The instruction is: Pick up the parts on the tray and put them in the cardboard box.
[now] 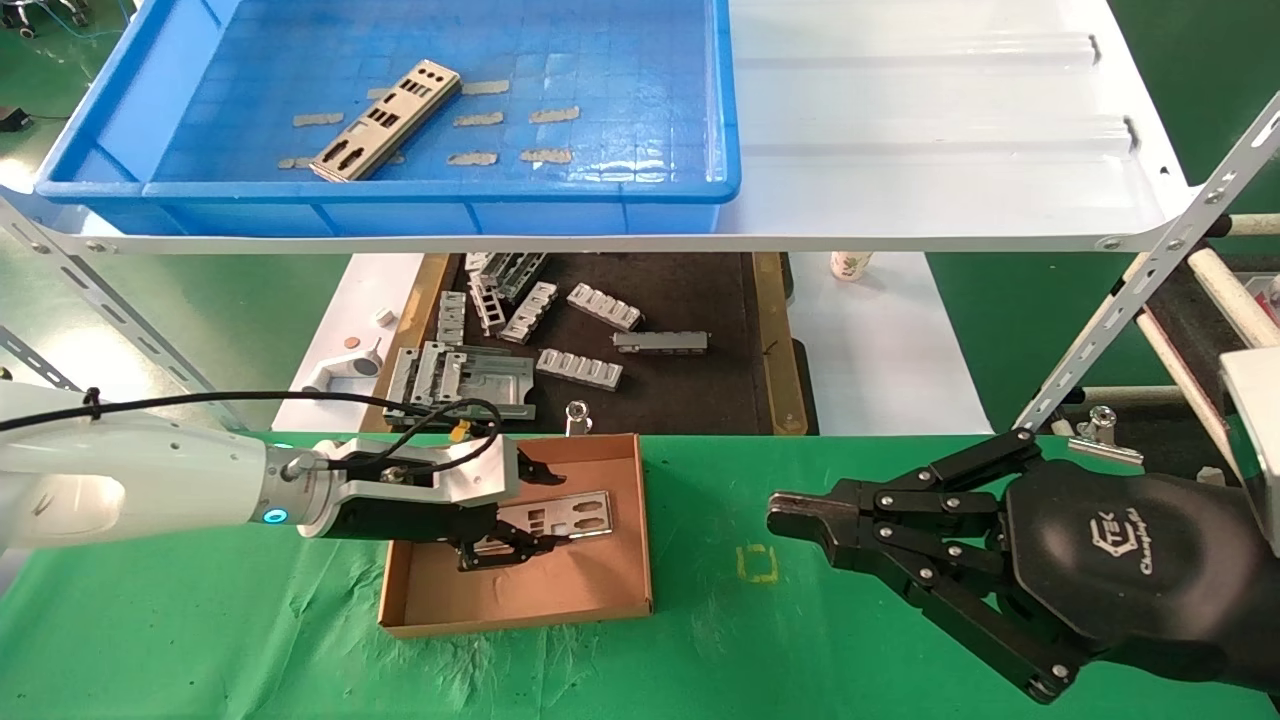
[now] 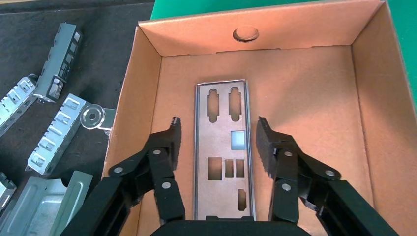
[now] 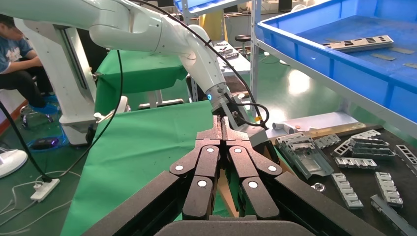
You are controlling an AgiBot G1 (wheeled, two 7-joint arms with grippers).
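Over the cardboard box (image 1: 620, 520), left gripper (image 2: 216, 142) jaws spread, plate (image 2: 223, 152) released. Remaining tray (image 1: 130, 100) plate (image 1: 388, 120): thin, stiff, slippery; pinch long edges. Right gripper (image 1: 790, 515) clenched, empty.

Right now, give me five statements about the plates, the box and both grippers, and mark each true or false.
1. The left gripper is open over the cardboard box. True.
2. A plate lies flat on the box floor between the left fingers, which are not touching it. True.
3. The blue tray holds no plates. False: one plate still lies in it.
4. The right gripper grips a plate. False: it is shut on nothing, off to the box's right above the green cloth.
5. The grey brackets sit inside the box. False: they lie on the black mat behind it.
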